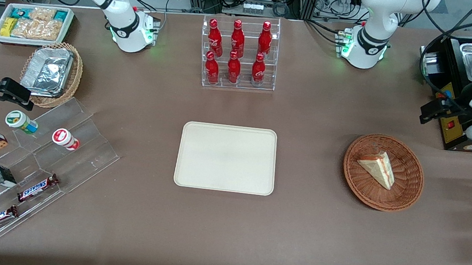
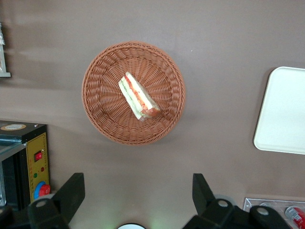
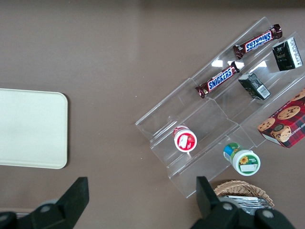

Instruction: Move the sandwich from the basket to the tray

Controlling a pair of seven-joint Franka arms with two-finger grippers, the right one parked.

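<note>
One sandwich (image 2: 138, 97) lies in the basket (image 2: 100, 114), well apart from the tray (image 1: 223, 184); the gripper (image 2: 138, 198) hovers above the basket, fingers spread; best descend straddling the wedge's long sides.

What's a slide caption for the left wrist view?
Open gripper high above the sandwich lying in the wicker basket, with the empty tray beside it.

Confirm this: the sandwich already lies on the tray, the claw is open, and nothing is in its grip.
Not quite. The front view shows the sandwich lying in the basket, while the tray is bare. The rest holds: the claw is open, high above the table beside the basket, gripping nothing.
</note>
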